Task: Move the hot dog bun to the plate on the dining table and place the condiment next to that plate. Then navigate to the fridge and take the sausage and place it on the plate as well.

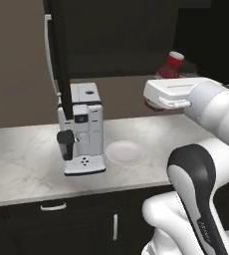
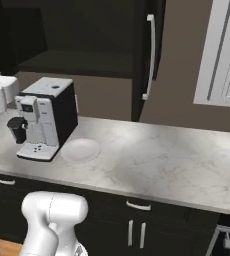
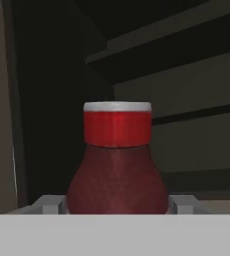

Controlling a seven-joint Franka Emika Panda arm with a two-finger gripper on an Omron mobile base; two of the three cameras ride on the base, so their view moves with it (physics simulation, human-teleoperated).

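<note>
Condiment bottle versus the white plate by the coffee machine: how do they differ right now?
The condiment is red, tall and upright with a capped neck; the white plate is pale, flat and round. The condiment sits between the gripper fingers, lifted off the counter; the white plate rests on the counter beside the coffee machine, untouched. Both are small tableware-scale items.

We count one red condiment bottle (image 3: 117, 165), one white plate (image 1: 125, 152) and one coffee machine (image 1: 81, 129). All told, one counter (image 2: 157, 160) carries the plate and the coffee machine.
</note>
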